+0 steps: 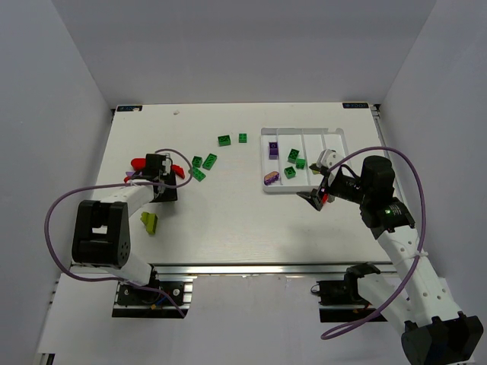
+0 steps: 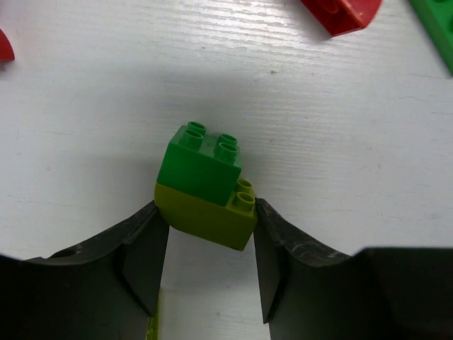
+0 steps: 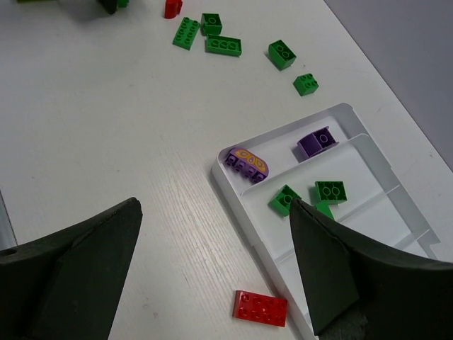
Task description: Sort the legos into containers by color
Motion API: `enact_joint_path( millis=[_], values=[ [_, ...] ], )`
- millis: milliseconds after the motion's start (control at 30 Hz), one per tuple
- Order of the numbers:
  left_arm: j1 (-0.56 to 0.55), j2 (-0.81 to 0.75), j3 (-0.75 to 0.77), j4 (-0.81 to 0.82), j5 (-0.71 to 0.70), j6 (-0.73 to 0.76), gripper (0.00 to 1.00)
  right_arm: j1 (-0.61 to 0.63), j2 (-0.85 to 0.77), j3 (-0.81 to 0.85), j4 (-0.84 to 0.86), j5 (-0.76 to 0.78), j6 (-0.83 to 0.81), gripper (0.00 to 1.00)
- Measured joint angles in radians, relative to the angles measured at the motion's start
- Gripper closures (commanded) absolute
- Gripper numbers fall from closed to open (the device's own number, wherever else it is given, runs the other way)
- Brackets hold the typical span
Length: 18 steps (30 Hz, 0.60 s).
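My left gripper is shut on a green brick stacked on a yellow-green brick, held at the fingertips low over the table. Red bricks lie on either side of it. My right gripper is open and empty above a flat red brick beside the white tray. The tray's left compartment holds two purple bricks. The compartment beside it holds three green bricks.
Loose green bricks lie right of the left gripper, and two more farther back. A yellow-green brick lies near the left arm's base. The tray's third compartment holds a yellow-green brick; the rightmost looks empty where visible.
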Motion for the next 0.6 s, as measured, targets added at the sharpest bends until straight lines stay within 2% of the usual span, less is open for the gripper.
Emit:
enact_joint_path(
  millis=[200, 333, 433, 600],
  values=[
    [-0.021, -0.067, -0.004, 0.003, 0.042, -0.002, 0.56, 0.000, 0.002, 0.000, 0.000, 0.000, 0.001, 0.11],
    [-0.074, -0.109, -0.004, 0.016, 0.073, -0.012, 0.56, 0.000, 0.008, 0.000, 0.000, -0.002, 0.003, 0.11],
    [-0.145, -0.120, -0.004, 0.020, 0.082, -0.026, 0.57, 0.000, 0.014, 0.000, 0.001, -0.014, 0.018, 0.11],
    [-0.324, -0.125, -0.004, 0.038, 0.135, -0.038, 0.58, 0.000, 0.067, 0.000, 0.037, -0.104, 0.121, 0.13]
  ],
)
